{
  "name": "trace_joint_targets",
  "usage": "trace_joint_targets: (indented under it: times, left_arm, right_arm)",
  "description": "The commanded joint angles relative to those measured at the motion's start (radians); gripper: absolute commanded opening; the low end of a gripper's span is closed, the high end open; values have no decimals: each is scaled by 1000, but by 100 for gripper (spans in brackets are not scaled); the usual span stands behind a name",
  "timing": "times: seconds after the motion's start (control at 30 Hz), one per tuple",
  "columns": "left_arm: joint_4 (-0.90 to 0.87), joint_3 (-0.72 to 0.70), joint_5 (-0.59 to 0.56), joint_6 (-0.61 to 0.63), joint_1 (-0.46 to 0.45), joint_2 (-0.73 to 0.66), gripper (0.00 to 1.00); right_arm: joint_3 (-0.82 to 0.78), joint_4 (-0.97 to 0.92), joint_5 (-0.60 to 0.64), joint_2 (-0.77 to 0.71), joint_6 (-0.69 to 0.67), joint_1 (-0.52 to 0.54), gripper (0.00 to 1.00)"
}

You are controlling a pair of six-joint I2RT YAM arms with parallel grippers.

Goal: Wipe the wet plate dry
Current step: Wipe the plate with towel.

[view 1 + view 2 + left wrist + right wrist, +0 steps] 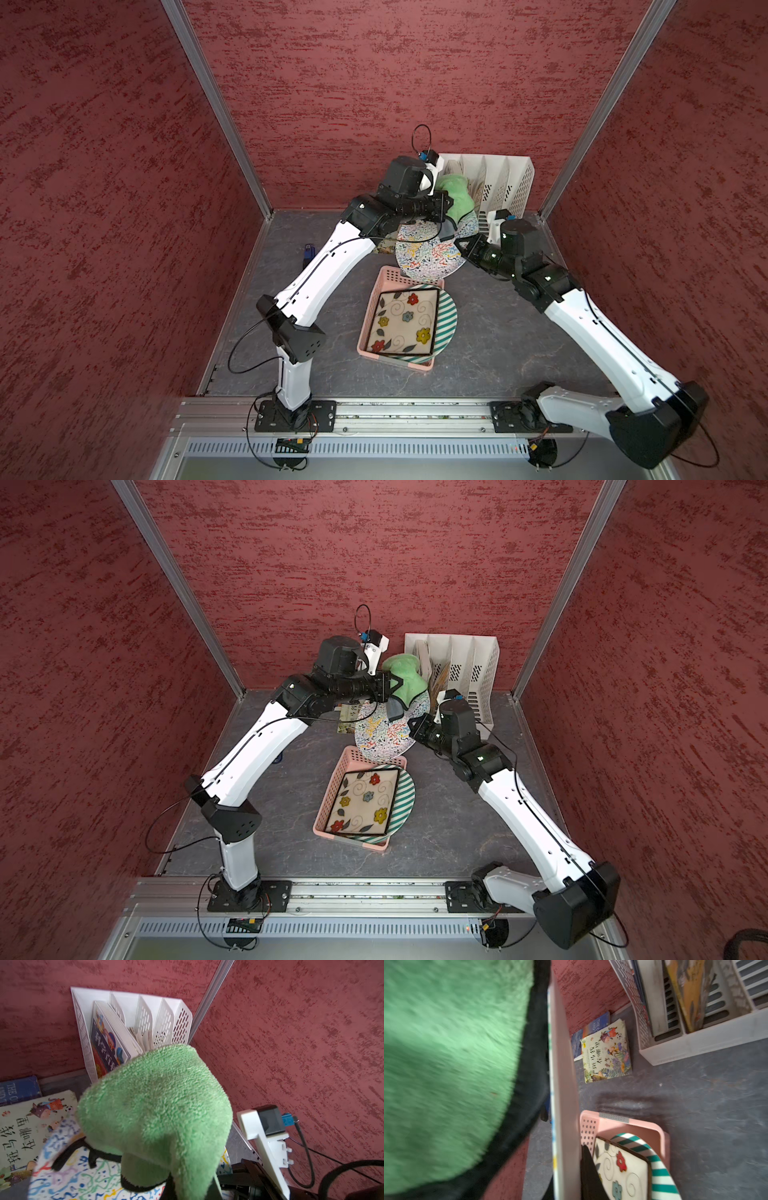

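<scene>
Green cloth [457,193], bunched in our left gripper's [449,206] pinch, rests on the far part of the squiggle-patterned round plate [428,253], which our right gripper [464,245] clamps by its right rim, tilted above the pink basket [384,286]. We should sweep lightly toward the near rim. Both arms reach far, elbows raised.

Beyond the left gripper [398,694], a book [108,1043] in the white rack [166,1020] showed 科学百; the green cloth [155,1105] hid the rest. Beside the gripper, a flat picture book [27,1126] read 斑马线在哪里. The blue book [593,1026] touching it read "THE O" and "AND".
</scene>
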Motion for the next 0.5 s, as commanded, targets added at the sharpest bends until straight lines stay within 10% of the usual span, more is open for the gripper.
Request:
trace_joint_targets:
  times: [0.0, 0.2, 0.47]
  left_arm:
    - [-70, -12, 103, -19, 5, 61, 0]
    - [-84, -137, 145, -41, 11, 26, 0]
    - [278, -662, 282, -279, 115, -250, 0]
  right_arm:
    - [94, 230, -62, -10, 74, -2, 0]
    - [197, 273, -15, 37, 130, -43, 0]
    - [256, 457, -114, 95, 241, -183, 0]
